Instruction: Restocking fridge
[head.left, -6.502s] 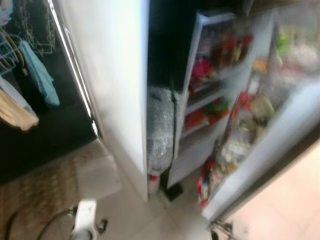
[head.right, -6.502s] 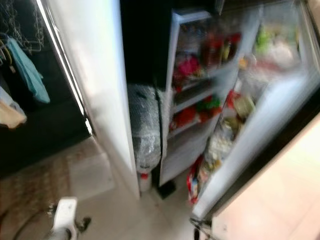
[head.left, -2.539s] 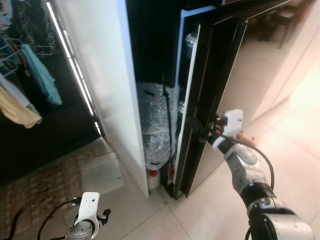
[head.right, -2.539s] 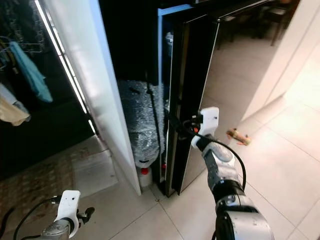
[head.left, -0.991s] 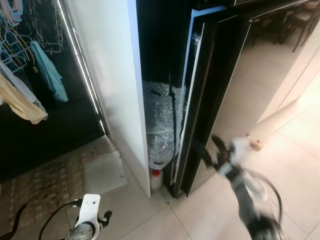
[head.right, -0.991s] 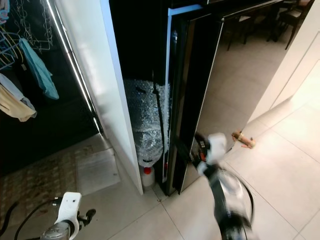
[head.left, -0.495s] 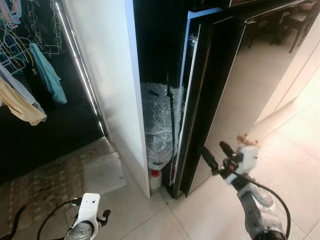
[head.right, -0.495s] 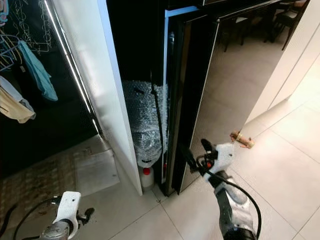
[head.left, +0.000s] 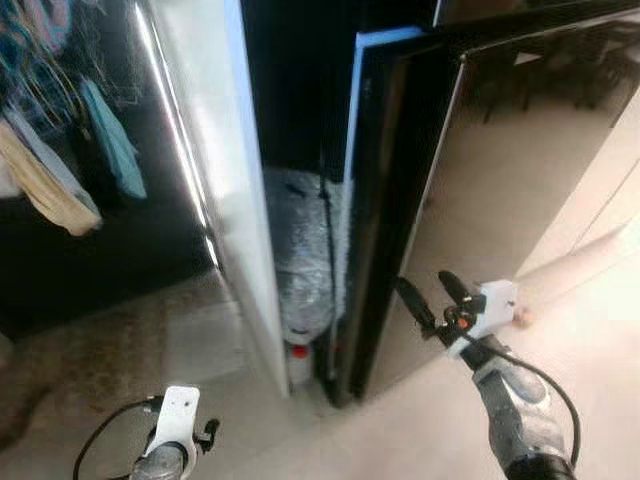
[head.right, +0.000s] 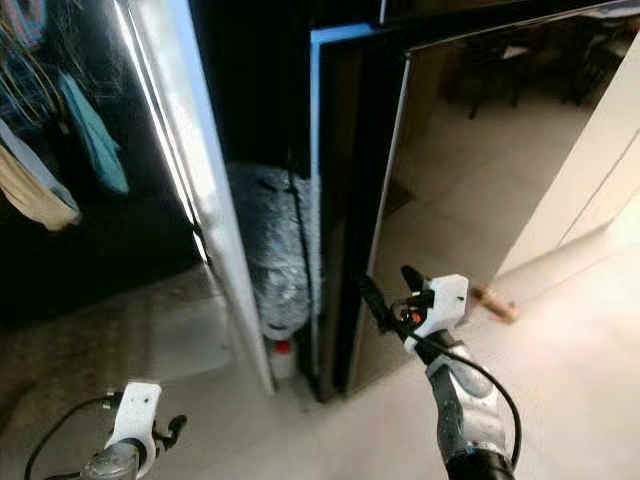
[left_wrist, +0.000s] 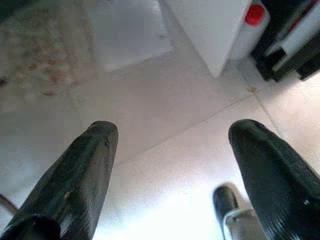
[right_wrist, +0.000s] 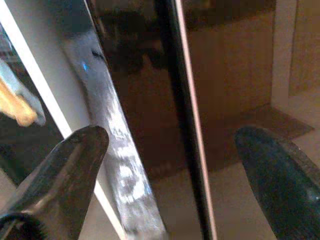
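Facing the glossy fridge door (head.left: 480, 180), right gripper (head.left: 432, 296) (fingers wide); left gripper (left_wrist: 170, 145), also wide, facing the floor.

Head stereo pair: looks forward and down from above at the glossy black fridge door (head.left: 470, 170), frame centre, both eyes sharing it
Left wrist camera: faces down, close to the pale tiled floor (left_wrist: 165, 145)
Right wrist camera: faces the same door's edge, near
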